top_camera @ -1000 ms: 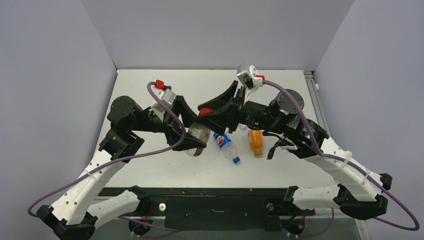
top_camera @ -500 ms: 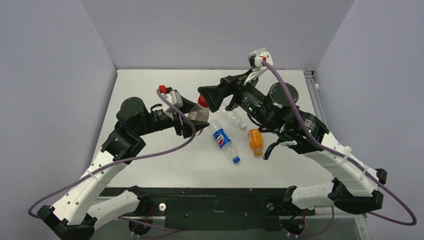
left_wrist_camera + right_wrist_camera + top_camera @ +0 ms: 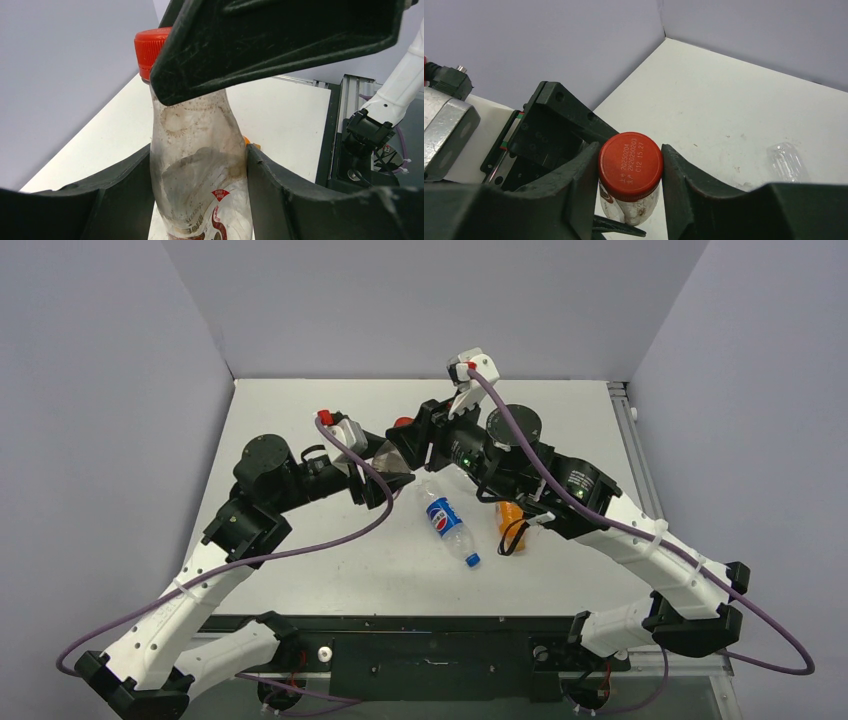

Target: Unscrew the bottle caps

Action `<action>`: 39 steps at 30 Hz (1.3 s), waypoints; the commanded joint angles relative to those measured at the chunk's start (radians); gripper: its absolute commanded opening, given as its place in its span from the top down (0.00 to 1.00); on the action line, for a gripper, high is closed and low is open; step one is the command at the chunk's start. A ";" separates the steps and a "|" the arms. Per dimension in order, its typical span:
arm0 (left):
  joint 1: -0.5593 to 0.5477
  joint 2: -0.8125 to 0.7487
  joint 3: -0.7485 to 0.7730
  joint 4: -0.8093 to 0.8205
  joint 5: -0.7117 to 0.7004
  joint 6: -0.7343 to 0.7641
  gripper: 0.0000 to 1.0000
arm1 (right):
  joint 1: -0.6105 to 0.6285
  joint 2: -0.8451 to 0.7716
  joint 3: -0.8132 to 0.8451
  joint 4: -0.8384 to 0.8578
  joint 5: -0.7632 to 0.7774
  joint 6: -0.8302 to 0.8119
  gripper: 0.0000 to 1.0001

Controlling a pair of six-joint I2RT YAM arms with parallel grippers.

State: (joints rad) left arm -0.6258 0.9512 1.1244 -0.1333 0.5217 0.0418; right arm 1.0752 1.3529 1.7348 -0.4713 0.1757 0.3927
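The step in hand is the twist itself, judged from how both arms meet on one bottle. The left pincer (image 3: 197,176) is clamped on the body of the short clear bottle (image 3: 196,150) with the reddish label, one finger pressed to each side. The bottle is held off the tabletop (image 3: 560,415), at about 11 o'clock from its centre. The right pincer (image 3: 630,169) is closed on the red cap (image 3: 630,165), its fingers bearing on the ribbed rim at the cap's 9 and 3 o'clock.

To do it well, the right wrist should turn about the line of the bottle's neck, anticlockwise as seen from above the cap. Any offset would wrench the neck sideways instead of loosening the thread. The grip sits on the rim, which is right; it should not ride up onto the flat top, where it would slip. The bottle's wall looks thin and creased, so the left hold probably has to be firm enough to stop the body spinning, yet not so hard that it buckles. I would lift the cap only after the thread runs free.

The Pepsi bottle (image 3: 445,522) lies near the centre with its blue cap (image 3: 472,561) on, pointing to 5 o'clock. The orange bottle (image 3: 510,515) lies at its 3 o'clock, partly under the right arm.
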 commanded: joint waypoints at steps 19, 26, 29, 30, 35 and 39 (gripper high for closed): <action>-0.003 -0.023 0.008 0.035 0.020 -0.067 1.00 | 0.006 -0.017 0.019 0.107 -0.086 0.021 0.99; -0.003 -0.014 0.054 0.063 0.235 -0.255 1.00 | 0.002 -0.100 -0.047 0.198 -0.405 -0.081 1.00; -0.003 0.006 0.080 0.113 0.420 -0.384 1.00 | 0.001 -0.127 -0.063 0.224 -0.587 -0.091 1.00; -0.004 0.011 0.090 0.135 0.454 -0.450 1.00 | 0.000 -0.138 -0.067 0.238 -0.617 -0.089 1.00; -0.011 0.032 0.109 0.191 0.611 -0.566 1.00 | -0.003 -0.147 -0.072 0.249 -0.796 -0.077 1.00; -0.012 0.036 0.112 0.181 0.613 -0.554 1.00 | -0.002 -0.150 -0.059 0.184 -0.774 -0.099 0.91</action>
State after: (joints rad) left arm -0.6361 0.9646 1.2083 0.0200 1.0611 -0.4438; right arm 1.0554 1.2144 1.6642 -0.3164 -0.4564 0.2985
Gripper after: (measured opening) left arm 0.547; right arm 0.399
